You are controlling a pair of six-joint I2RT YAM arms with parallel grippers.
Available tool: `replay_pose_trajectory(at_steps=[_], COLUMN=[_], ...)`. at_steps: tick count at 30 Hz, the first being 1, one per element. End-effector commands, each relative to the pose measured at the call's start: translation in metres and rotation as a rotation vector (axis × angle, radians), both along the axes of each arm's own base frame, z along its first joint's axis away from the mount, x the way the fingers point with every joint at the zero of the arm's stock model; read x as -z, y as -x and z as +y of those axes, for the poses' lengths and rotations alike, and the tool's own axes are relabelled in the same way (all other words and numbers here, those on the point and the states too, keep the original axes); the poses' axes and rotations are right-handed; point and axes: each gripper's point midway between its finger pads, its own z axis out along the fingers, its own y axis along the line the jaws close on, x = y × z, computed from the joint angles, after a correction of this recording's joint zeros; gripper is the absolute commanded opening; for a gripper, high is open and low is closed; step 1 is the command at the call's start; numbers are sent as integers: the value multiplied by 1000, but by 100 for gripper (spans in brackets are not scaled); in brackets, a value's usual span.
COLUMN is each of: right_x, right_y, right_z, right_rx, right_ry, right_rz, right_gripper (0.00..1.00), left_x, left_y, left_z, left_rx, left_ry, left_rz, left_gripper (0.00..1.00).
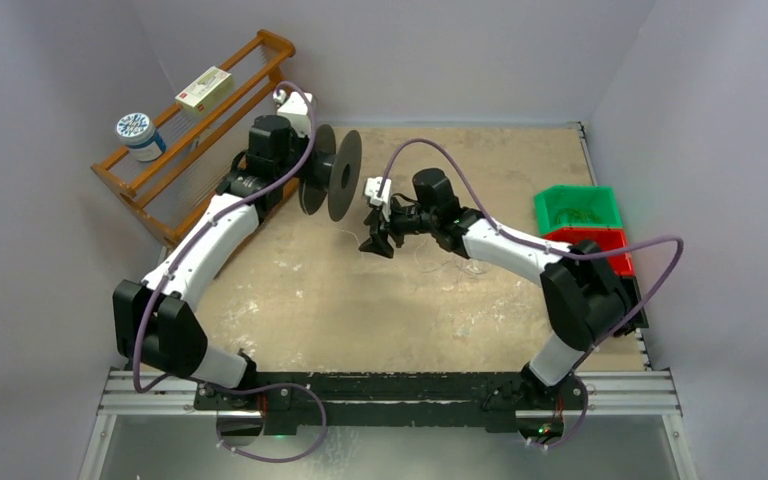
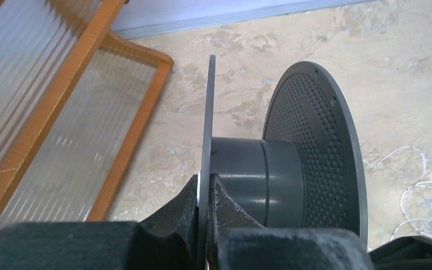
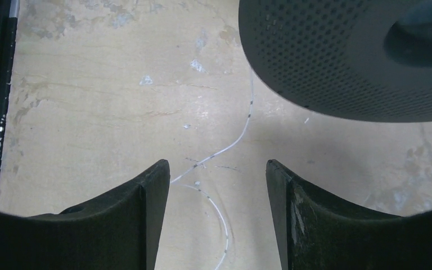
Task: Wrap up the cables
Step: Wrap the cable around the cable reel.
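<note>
- Dark grey plastic spool (image 1: 332, 175) is held up in the air over the far-left part of the table (image 1: 290, 300). It has two round flanges and a thick core between them.
- At the spool, the left gripper (image 2: 205, 188) has its two fingers pressed on both sides of the thin near flange, pinching its rim.
- Just beside the other, perforated flange, the right gripper (image 3: 216, 185) hovers low over the table. Its jaws are spread wide, and only the table surface and thin cable show between them.
- Pale and very thin, the cables (image 3: 232, 145) lie loose on the table. In the right wrist view one strand comes from the edge of the flange and curves down between the spread fingers, where a second strand crosses it.
- In the left wrist view more pale loops lie on the table to the right of the spool, apart from its core.
- Against the left wall stands a wooden rack (image 1: 200, 130), with a small box (image 1: 204, 88) and a round container (image 1: 138, 133) on it.
- At the right edge a green bin (image 1: 575, 208) and a red bin (image 1: 592, 241) sit touching each other.
</note>
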Motion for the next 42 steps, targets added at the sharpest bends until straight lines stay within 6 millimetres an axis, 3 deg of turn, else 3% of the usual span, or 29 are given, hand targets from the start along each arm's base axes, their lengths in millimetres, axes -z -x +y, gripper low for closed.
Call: replay_pose_trajectory(at_steps=[1, 6, 8, 11, 14, 16, 22, 29, 35, 39, 42], right_x=[4, 28, 33, 37, 32, 27, 28, 27, 43, 24, -3], right_y=[-2, -9, -11, -2, -3, -5, -32, -104, -140, -151, -146], right_z=[17, 23, 24, 27, 27, 27, 11, -49, -78, -85, -81], right_rx=[-9, 39, 53, 10, -4, -10, 104, 368, 426, 384, 315], right_ry=[-49, -22, -20, -19, -27, -34, -11, -12, 13, -31, -86], right_rz=[105, 195, 206, 265, 255, 237, 192, 200, 278, 316, 334], right_gripper=[66, 65, 60, 39, 7, 0, 0, 0, 0, 0, 0], left_x=[-68, -73, -75, -76, -79, -81, -84, -79, -79, -58, -40], left_y=[-3, -1, 2, 5, 9, 11, 12, 23, 47, 56, 57], left_z=[0, 6, 4, 7, 8, 9, 8, 3, -20, -25, -21], left_rx=[-2, -16, 3, 6, 9, 12, 26, 98, 274, 337, 340], left_ry=[156, 173, 186, 199, 210, 216, 219, 158, 183, 138, 77], left_rz=[-183, -197, -203, -218, -228, -231, -223, -178, -151, -74, -49], left_gripper=[0, 0, 0, 0, 0, 0, 0, 0, 0, 0, 0])
